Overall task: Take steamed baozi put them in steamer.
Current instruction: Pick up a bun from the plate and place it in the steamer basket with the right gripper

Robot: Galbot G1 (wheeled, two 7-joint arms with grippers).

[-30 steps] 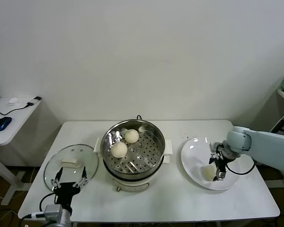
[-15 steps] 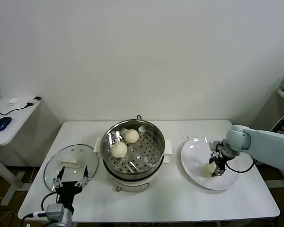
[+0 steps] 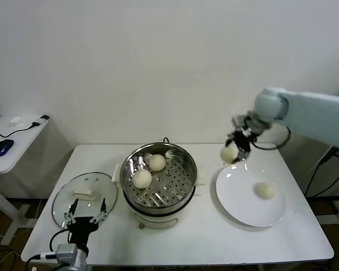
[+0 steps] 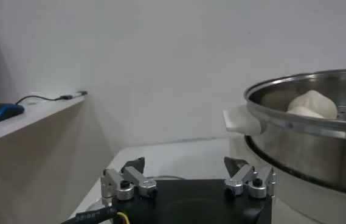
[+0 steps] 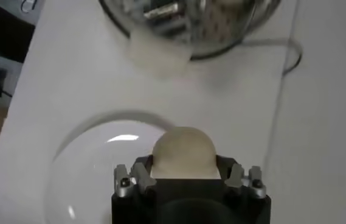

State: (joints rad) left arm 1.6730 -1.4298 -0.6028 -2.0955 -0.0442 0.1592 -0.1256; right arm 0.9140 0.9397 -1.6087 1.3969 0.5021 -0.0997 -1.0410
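Observation:
My right gripper [image 3: 235, 148] is shut on a cream-white baozi [image 3: 229, 153] and holds it in the air above the far left rim of the white plate [image 3: 237, 197]. In the right wrist view the baozi [image 5: 183, 152] sits between the fingers. Another baozi [image 3: 264, 190] lies on the plate. Two baozi [image 3: 142, 178] [image 3: 156, 162] rest on the perforated tray of the steel steamer [image 3: 181, 164] at the table's middle; the steamer [image 4: 318, 152] also shows in the left wrist view. My left gripper [image 3: 85, 217] is open and parked low at the front left.
A round glass lid [image 3: 85, 195] with a white handle lies left of the steamer. A side table with a blue mouse [image 3: 2, 147] stands at the far left. The wall is close behind the table.
My right gripper closed on a baozi on the plate, lifted it and carried it up and toward the steamer. The second baozi on the plate is now uncovered. The left arm has not moved.

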